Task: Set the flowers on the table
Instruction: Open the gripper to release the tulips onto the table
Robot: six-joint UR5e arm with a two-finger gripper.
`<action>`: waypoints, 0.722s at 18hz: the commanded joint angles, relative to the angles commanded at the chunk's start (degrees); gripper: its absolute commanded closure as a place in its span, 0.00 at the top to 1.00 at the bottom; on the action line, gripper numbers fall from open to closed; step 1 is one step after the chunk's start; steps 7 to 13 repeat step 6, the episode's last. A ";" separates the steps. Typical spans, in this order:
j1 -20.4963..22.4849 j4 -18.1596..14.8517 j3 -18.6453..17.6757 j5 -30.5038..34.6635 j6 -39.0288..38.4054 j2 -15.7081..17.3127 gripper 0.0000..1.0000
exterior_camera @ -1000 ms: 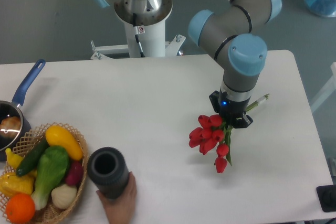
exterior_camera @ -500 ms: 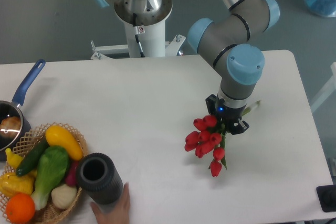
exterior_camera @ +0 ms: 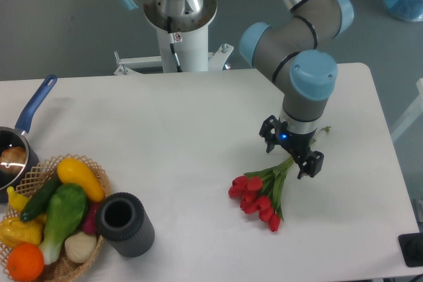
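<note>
The flowers (exterior_camera: 259,196), a small bunch of red tulips with green stems, lie flat on the white table (exterior_camera: 185,123) at the right of its middle. The buds point toward the front left and the pale stem ends toward the back right, under the wrist. My gripper (exterior_camera: 293,149) is directly above the stems, with its fingers spread apart on either side of them. It looks open and not holding the bunch.
A dark grey cylinder cup (exterior_camera: 122,224) stands upright at the front left. Beside it a wicker basket (exterior_camera: 63,265) holds toy vegetables. A blue-handled pot (exterior_camera: 20,138) sits at the left edge. The robot base (exterior_camera: 178,24) is at the back.
The flowers have dropped from the gripper onto the table and now lie flat. The gripper fingers have opened. The hand at the grey cup has gone, and the cup stands upright.
</note>
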 joint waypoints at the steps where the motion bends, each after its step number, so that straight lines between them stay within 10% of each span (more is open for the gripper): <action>1: 0.53 0.09 0.09 0.00 0.00 -0.09 1.00; 13: 2.20 1.31 0.26 0.26 0.71 -0.35 1.00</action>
